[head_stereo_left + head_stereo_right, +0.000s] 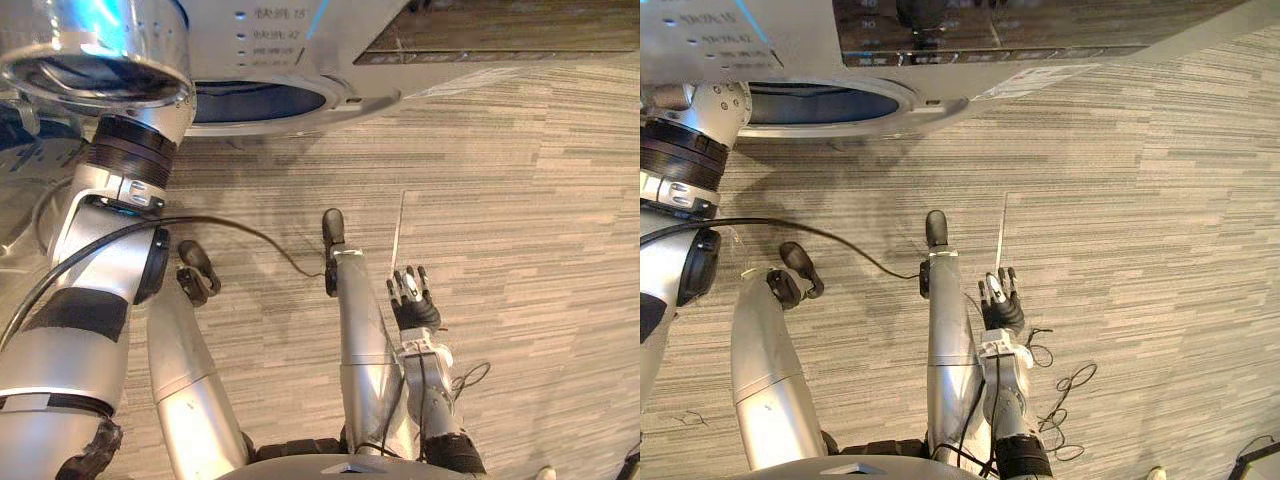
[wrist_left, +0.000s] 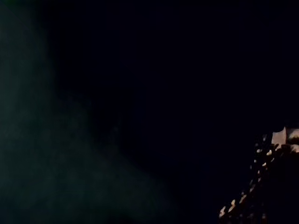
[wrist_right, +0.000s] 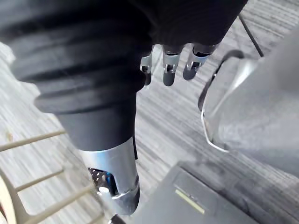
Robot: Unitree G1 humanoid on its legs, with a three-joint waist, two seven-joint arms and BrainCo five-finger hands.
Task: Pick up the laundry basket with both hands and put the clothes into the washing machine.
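Our right hand [image 1: 413, 300] hangs slack and empty, the left hand's [image 2: 267, 186] grip we cannot tell, and it could knock the washing machine's [image 1: 300, 50] rim.

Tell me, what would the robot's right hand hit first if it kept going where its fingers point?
Probably the carpet floor. The right hand hangs low with straight fingers aimed at bare carpet; nothing shows between, though depth is unclear.
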